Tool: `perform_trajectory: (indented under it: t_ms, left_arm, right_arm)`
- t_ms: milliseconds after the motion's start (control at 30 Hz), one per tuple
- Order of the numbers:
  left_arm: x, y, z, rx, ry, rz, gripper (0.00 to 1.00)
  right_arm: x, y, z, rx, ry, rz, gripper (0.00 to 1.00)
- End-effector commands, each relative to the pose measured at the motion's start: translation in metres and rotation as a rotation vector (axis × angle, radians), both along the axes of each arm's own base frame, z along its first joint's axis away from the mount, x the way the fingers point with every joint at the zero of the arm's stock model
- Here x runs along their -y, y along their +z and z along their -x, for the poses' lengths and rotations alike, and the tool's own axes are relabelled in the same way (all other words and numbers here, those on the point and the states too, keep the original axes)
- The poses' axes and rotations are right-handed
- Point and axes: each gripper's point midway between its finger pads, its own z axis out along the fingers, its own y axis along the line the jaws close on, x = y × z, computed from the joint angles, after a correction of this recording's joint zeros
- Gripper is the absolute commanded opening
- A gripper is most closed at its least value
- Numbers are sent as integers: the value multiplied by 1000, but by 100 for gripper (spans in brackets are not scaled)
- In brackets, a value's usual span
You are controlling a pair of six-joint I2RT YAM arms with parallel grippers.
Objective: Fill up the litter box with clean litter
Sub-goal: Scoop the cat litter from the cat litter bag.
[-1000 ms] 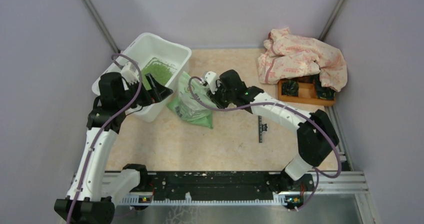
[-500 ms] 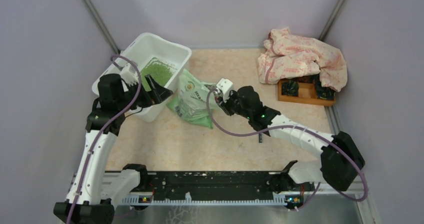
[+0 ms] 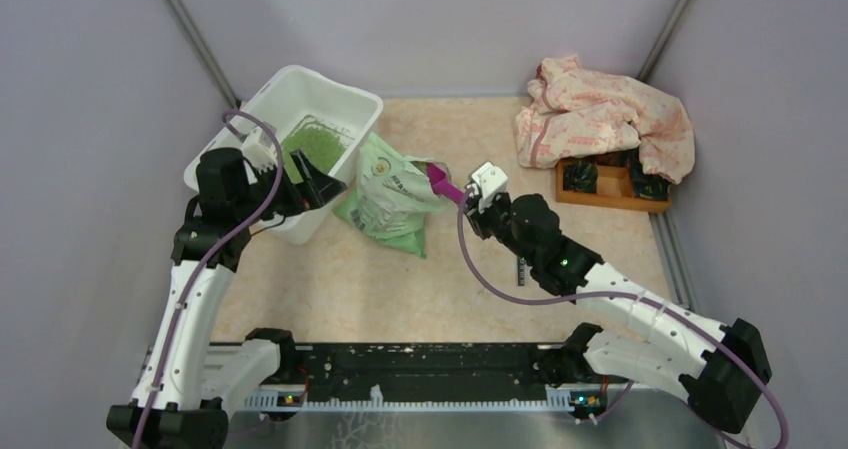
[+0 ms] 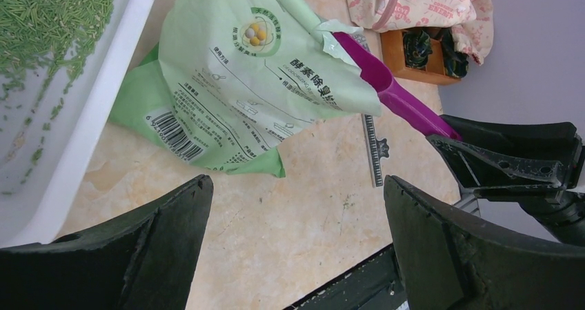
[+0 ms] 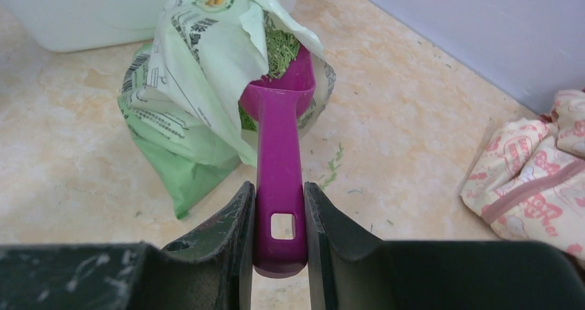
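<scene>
The white litter box (image 3: 262,100) stands at the back left with a patch of green clean litter (image 3: 318,146) inside; both show in the left wrist view, the tub wall (image 4: 90,117) and the litter (image 4: 48,13). A light green printed bag (image 3: 385,204) lies beside the tub. My right gripper (image 5: 279,189) is shut on the handle of a purple scoop (image 5: 279,151), whose bowl sits in the bag's open mouth among green granules (image 5: 279,47). In the top view the scoop (image 3: 443,184) pokes out of the bag toward the right gripper (image 3: 475,197). My left gripper (image 4: 296,182) is open and empty by the tub's near corner.
A pink patterned cloth (image 3: 600,119) drapes over an orange wooden compartment tray (image 3: 610,197) at the back right. A thin black strip (image 3: 521,264) lies on the beige tabletop right of the bag. Grey walls close in on both sides.
My right arm has drawn back to the right and up, away from the bag, so the purple scoop's handle now shows. The left arm has stayed put.
</scene>
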Motion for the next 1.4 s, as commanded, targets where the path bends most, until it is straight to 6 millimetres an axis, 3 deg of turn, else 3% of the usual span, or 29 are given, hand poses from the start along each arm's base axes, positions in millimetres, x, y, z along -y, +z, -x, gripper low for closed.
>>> perform_trajectory:
  t_ms: [0, 400, 633, 1133, 1367]
  left_arm:
    - [0, 7, 0, 23, -1, -3, 99]
    - [2, 5, 0, 29, -9, 0, 99]
    - [3, 7, 0, 33, -12, 7, 99]
    - [2, 6, -1, 32, -5, 3, 99]
    - [1, 6, -1, 33, -5, 0, 99]
  right_arm:
    - [21, 17, 0, 22, -120, -57, 0]
    - [42, 13, 27, 4, -210, -36, 0]
    - [42, 15, 44, 38, -214, -34, 0]
    - [46, 18, 61, 98, -217, -175, 0]
    - [44, 3, 61, 115, -217, -248, 0]
